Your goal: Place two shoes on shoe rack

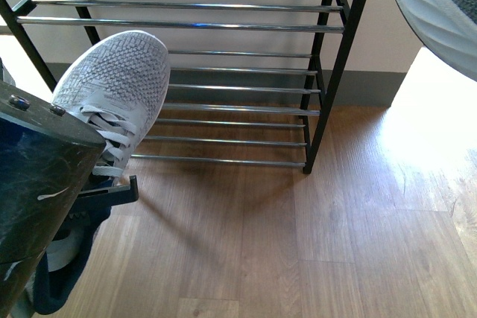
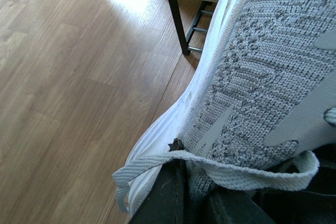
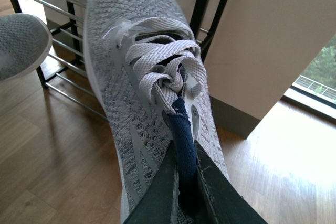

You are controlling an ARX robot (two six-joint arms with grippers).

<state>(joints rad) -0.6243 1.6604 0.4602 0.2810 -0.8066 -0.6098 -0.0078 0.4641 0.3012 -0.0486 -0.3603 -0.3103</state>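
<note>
One grey knit sneaker (image 1: 112, 87) hangs toe-up at the left, in front of the shoe rack's (image 1: 223, 24) lower chrome bars. My left gripper (image 2: 197, 192) is shut on it near its white lace (image 2: 220, 174), with the white sole turned towards the floor. The second grey sneaker (image 3: 136, 77) is held in the air by my right gripper (image 3: 185, 166), which is shut on its navy tongue (image 3: 184, 140). Its toe points at the rack (image 3: 58, 14). In the front view only part of its white sole and grey knit upper shows, at the top right corner.
Wood floor (image 1: 298, 229) spreads in front of the rack. A beige wall with a grey skirting (image 1: 373, 87) stands behind the rack. The rack's black right post (image 1: 335, 72) runs down to the floor. A bright sunlit patch (image 1: 432, 124) lies at the right.
</note>
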